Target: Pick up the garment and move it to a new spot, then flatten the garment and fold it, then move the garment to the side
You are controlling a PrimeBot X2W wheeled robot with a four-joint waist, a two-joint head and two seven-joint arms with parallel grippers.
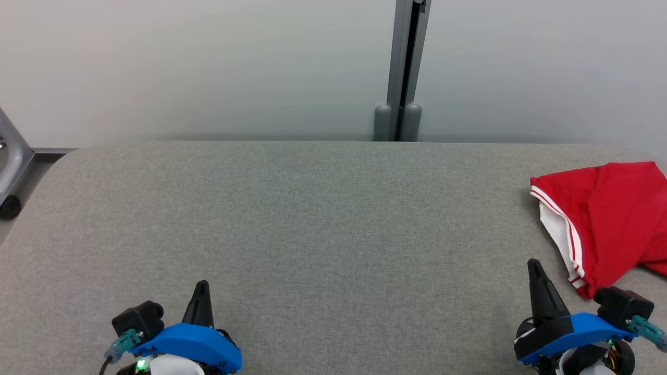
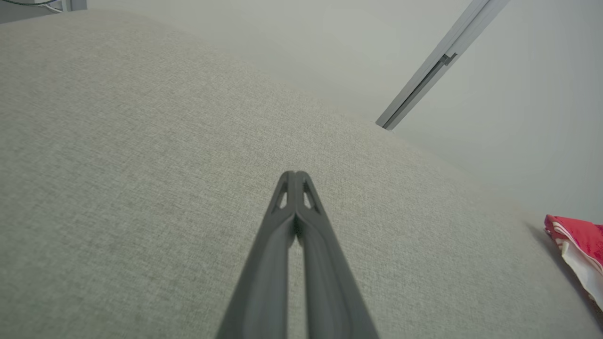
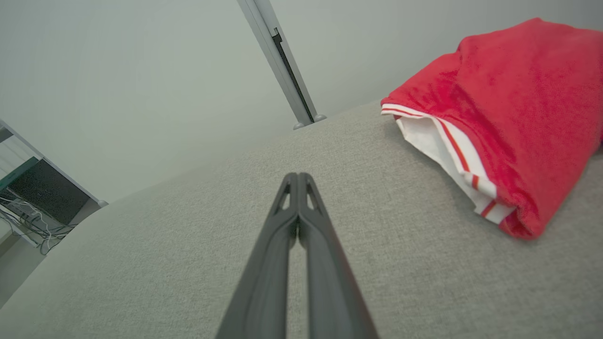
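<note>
Grey table (image 1: 312, 219) holds the garment (image 1: 609, 219) at its right edge; my left end effector (image 1: 202, 285) and right end effector (image 1: 533, 263), both pressed together, might shove it off.

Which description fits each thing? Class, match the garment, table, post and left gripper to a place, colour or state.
Column one:
1 garment
2 table
3 post
4 left gripper

Column two:
A grey cloth top
B fingers shut, holding nothing
C red with white trim, at the table's right edge
D upright behind the table

Pairs: 1-C, 2-A, 3-D, 4-B
</note>
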